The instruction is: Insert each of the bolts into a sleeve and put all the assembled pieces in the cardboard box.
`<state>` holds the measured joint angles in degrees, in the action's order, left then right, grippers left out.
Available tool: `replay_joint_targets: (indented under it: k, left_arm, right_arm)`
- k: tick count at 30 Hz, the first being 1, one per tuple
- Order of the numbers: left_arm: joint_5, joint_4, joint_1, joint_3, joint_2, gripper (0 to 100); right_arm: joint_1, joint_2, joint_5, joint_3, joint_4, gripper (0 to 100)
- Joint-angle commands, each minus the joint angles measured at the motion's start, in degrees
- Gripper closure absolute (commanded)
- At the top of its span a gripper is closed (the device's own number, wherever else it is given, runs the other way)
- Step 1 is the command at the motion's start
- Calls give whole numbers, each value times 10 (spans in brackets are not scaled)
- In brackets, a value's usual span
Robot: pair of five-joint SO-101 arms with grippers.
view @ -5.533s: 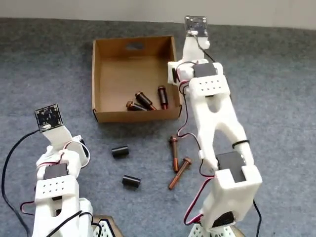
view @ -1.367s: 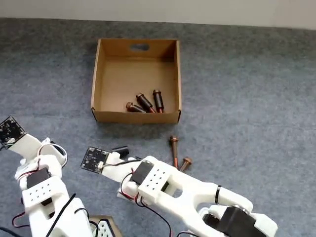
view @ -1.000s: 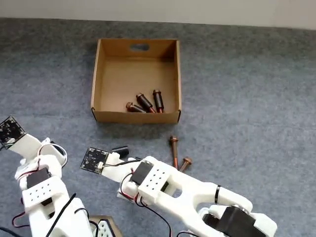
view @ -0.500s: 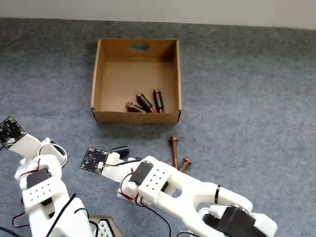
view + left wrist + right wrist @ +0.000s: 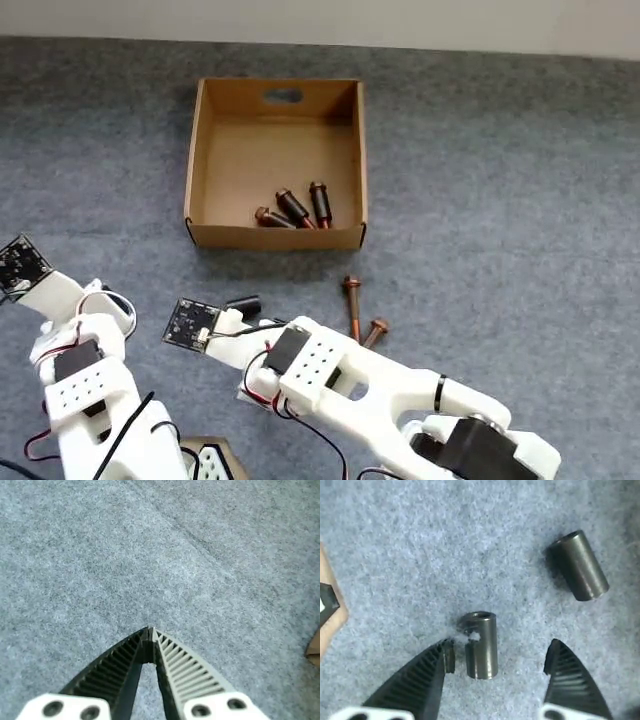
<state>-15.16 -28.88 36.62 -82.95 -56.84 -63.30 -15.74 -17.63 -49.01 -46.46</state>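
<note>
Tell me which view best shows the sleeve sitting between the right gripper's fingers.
The right wrist view: the sleeve lies on the carpet between the fingers of the open right gripper, bore visible. In the high view the right arm covers that spot. The left wrist view faces carpet past the shut left gripper.

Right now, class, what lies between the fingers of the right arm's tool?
One dark sleeve lies on the carpet inside the open right tool, close beside one finger; the right wrist view shows it.
</note>
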Motion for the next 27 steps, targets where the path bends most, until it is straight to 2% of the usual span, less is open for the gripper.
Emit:
replay_joint_targets:
  k: [1,12,21,27]
  left_arm:
    - [-4,11,2,9,-11,969]
    - [-4,11,2,9,-11,969]
    - [-4,11,2,9,-11,969]
    - [-4,11,3,9,-11,969]
  right_arm:
    - [-3,0,-2,3,7,724]
    - [-5,3,-5,2,7,724]
    - [-3,145,-4,61,10,724]
    - [-3,127,-5,72,8,724]
